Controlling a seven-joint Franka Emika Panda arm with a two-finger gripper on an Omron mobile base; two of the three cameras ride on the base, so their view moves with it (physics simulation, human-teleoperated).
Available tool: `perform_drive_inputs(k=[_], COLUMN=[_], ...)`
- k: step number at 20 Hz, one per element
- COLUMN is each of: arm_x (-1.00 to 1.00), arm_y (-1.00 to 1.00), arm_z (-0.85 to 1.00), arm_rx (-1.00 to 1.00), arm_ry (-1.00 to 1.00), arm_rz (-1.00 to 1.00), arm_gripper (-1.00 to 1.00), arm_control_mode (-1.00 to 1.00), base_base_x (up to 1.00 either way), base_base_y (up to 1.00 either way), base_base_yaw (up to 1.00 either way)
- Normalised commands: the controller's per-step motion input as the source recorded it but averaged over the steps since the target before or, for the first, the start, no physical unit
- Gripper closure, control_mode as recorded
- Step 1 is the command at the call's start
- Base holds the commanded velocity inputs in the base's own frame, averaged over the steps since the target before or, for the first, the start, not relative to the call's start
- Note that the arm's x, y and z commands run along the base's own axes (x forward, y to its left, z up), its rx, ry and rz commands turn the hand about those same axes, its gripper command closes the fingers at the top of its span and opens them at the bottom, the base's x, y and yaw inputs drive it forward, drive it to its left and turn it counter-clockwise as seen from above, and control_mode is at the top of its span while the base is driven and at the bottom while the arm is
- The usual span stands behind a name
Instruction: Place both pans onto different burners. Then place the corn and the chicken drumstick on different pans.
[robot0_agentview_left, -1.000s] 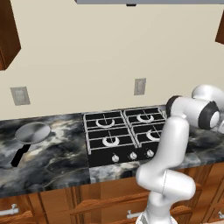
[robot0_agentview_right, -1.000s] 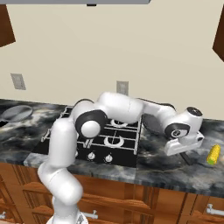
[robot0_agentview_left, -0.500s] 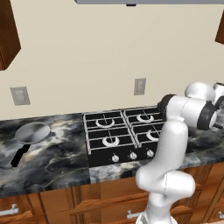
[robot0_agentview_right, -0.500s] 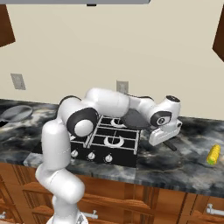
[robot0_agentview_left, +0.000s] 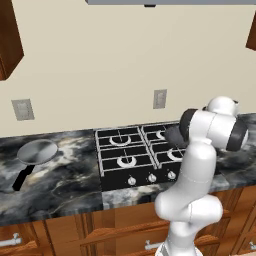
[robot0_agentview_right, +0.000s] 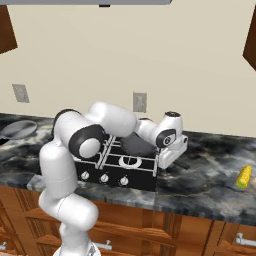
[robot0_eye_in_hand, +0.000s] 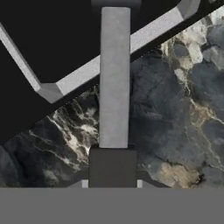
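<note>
Claw clamps the dark pan's handle, holding the dark pan over the burners to its left

A dark marbled countertop runs under the hand and away to both sides of it, its veined stone also showing below the hand in the hand view. Brown wooden drawers sit beneath it. On the cream wall behind the hand hangs an outlet plate, with a second plate well off to the hand's left.

marble counter, cooktop, silver pan, corn
</note>
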Motion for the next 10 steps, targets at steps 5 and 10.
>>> perform_drive_inputs(k=[5, 10], arm_x=[0.12, 0.07], arm_y=[0.47, 0.24], arm_z=[-0.16, -0.2], arm_rx=[-0.05, -0.02], arm_ry=[0.02, 0.01], arm_rz=[0.15, 0.12], arm_gripper=[1.0, 1.0], arm_control_mode=[-1.0, -1.0], base_base_x=[0.0, 0.0], base_base_y=[0.0, 0.0], base_base_yaw=[0.0, 0.0])
